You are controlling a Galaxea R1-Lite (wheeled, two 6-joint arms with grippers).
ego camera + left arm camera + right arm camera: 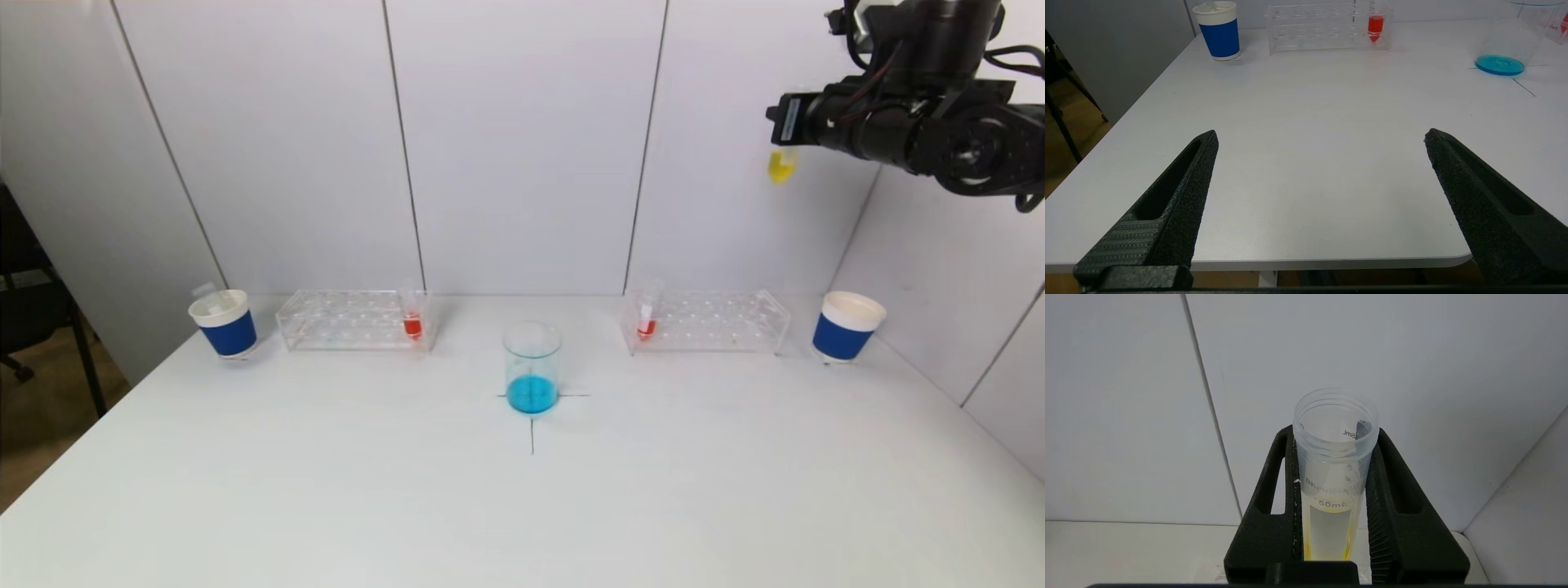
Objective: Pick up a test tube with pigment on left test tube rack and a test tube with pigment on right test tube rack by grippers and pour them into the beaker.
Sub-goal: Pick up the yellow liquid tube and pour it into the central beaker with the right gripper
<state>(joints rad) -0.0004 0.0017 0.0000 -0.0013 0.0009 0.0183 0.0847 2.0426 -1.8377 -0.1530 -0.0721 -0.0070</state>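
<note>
Right end effector [782, 135] raised high, clamping yellow test tube [781, 166] upright; left end effector [1318, 141] spread.

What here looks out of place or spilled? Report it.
No spill shows. One oddity: the right hand, raised high near the wall and far from the beaker, grips a tube with yellow pigment, while the beaker already holds blue liquid. The left hand hangs open at the table's near edge.
</note>
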